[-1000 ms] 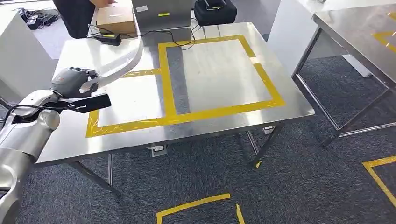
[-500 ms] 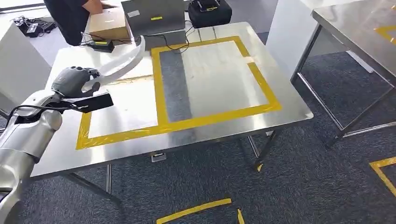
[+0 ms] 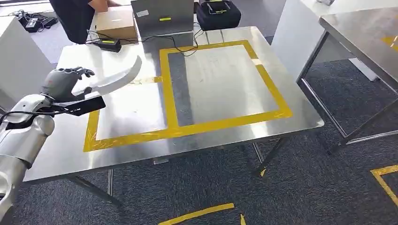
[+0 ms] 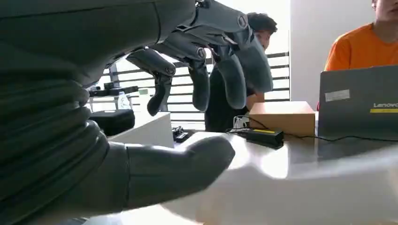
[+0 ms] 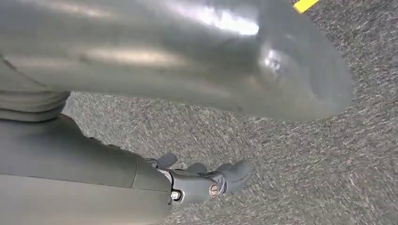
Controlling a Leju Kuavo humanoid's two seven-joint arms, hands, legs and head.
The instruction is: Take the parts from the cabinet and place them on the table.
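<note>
Left hand (image 3: 63,83) is open beside the curved white part (image 3: 115,78) above the table (image 3: 141,154)

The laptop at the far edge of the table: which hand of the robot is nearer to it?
Left. The left hand is over the table, short of the laptop, open beside a white curved part. The right hand hangs over the carpet.

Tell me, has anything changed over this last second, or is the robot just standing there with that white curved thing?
The left hand has let go of the white curved part, which has tipped, so its far end now sits lower, over the steel table. The camera shifted a little too. The laptop and cardboard box stayed in place on the table.
</note>
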